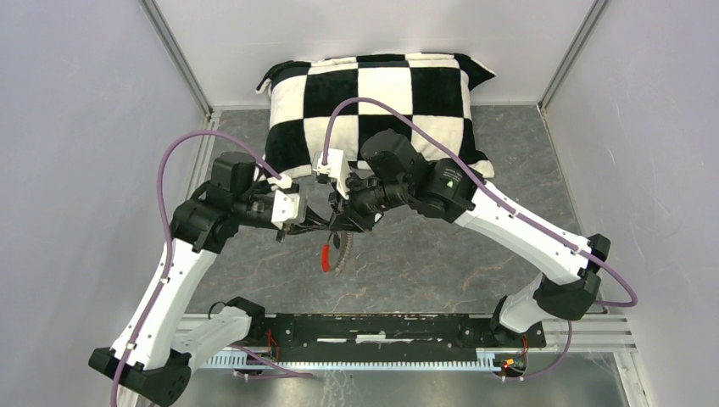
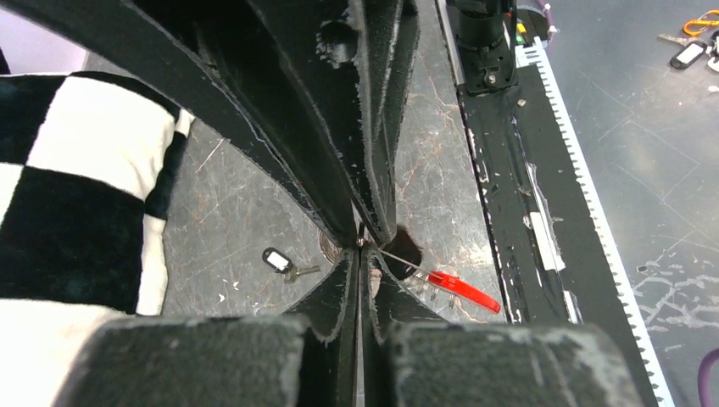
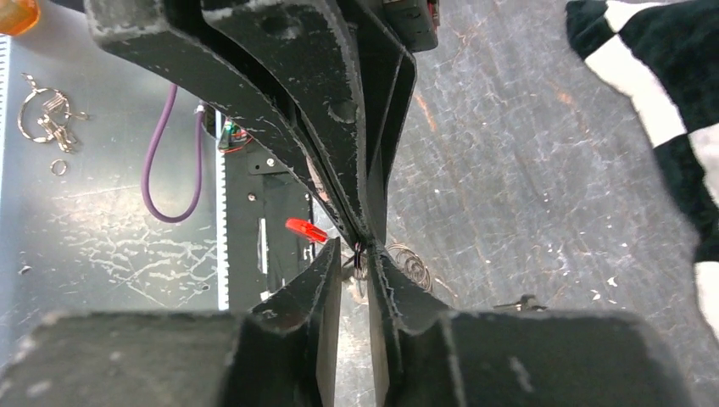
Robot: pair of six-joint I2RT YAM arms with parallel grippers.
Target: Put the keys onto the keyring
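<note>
The left gripper (image 2: 360, 254) is clamped on the keyring (image 1: 337, 251), whose red sleeve (image 1: 325, 258) hangs just below its tips, one key (image 2: 282, 262) lies on the table (image 2: 237, 212) beneath, and the right gripper (image 3: 358, 254), meeting it tip to tip, stands slightly parted.

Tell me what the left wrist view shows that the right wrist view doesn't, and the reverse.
Only the left wrist: a recognisable black-headed key lying near the checkered pillow; the right wrist gives at most a dark speck. Only the right wrist: loose metal rings at far left. Both: left hand and right hand tip to tip, the keyring with its red sleeve, the pillow.
</note>
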